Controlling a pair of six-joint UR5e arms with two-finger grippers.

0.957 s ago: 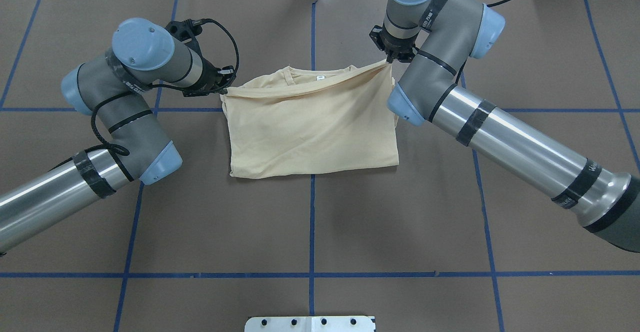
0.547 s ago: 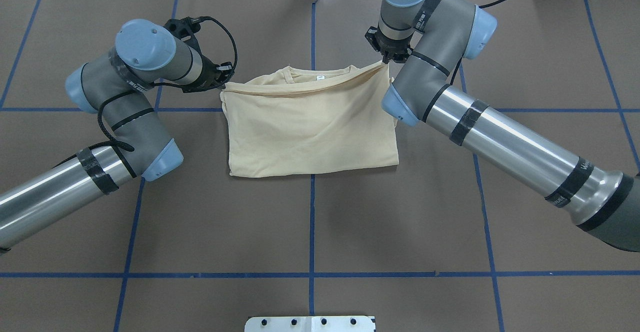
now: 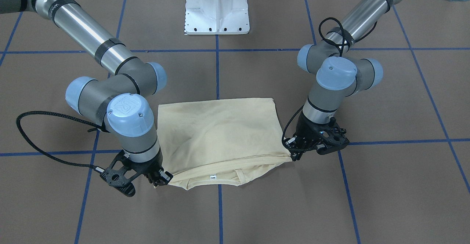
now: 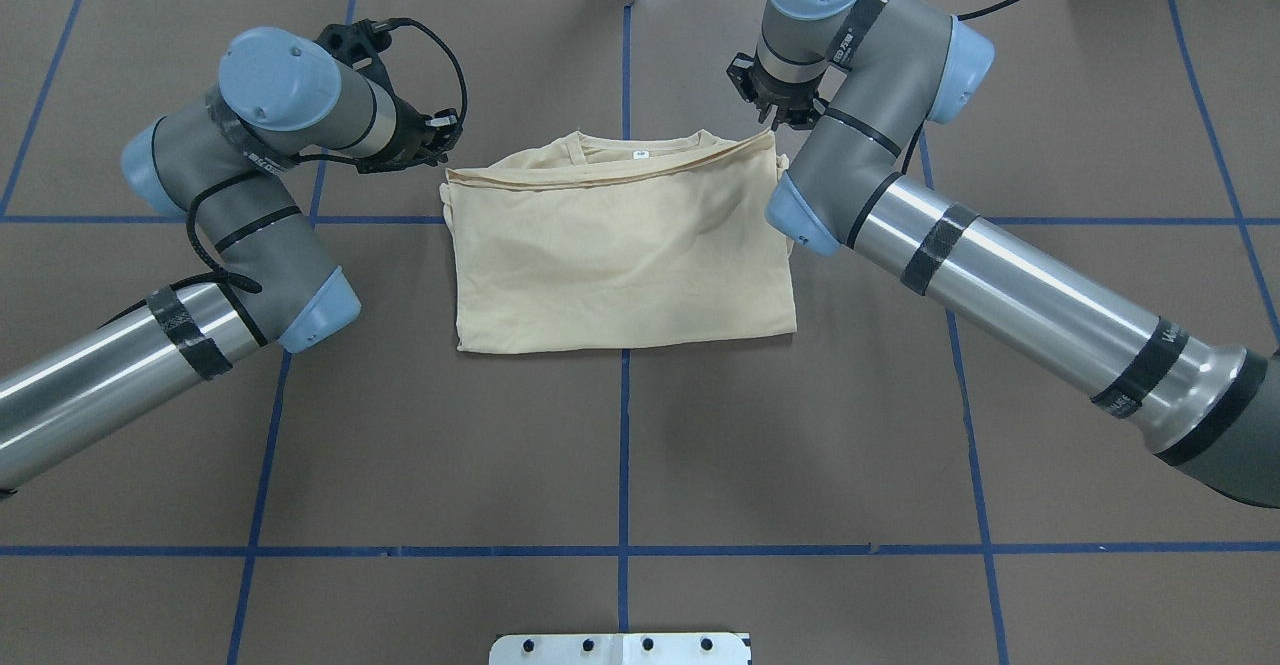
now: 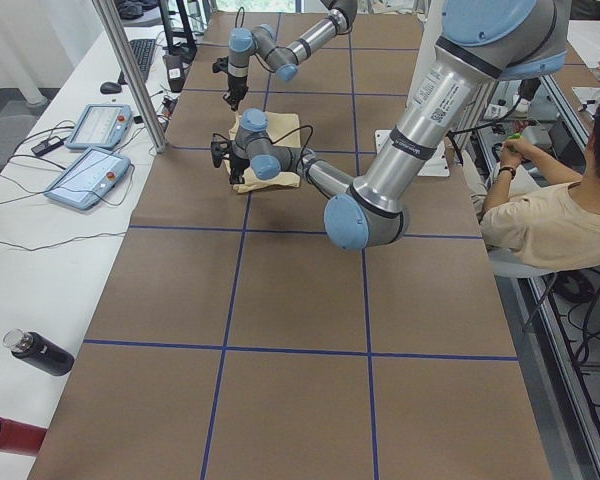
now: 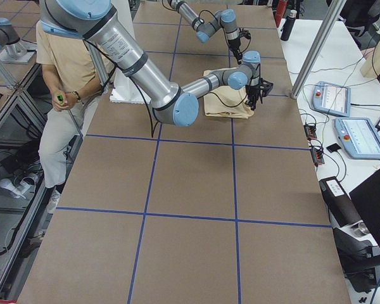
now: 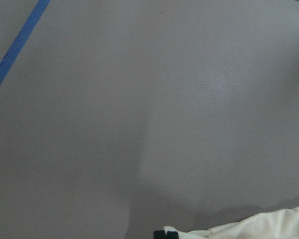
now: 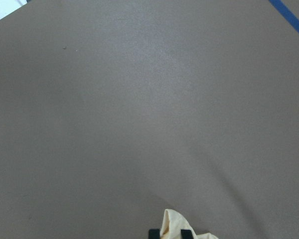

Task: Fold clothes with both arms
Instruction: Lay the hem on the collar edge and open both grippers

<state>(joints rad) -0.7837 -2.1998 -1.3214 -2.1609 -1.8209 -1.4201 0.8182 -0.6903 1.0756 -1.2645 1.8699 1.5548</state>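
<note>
We noted the fold laid flat; right tool (image 8: 170, 233) pinched the T-shirt (image 4: 620, 255) at one o'clock; left tool (image 3: 293, 153) grip undeterminable. Release appeared due.

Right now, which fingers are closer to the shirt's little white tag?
Right. The right fingers are by the shirt corner nearer the tag; the left fingers by the farther corner.

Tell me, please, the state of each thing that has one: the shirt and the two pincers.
T-shirt: folded in half, upper layer laid down, lightly wrinkled.
Left pincer: at one corner of the folded edge; nearly shut; whether it is starting to open cannot be told.
Right pincer: at the other corner, with cloth between its fingertips; whether it grips cannot be told.
</note>
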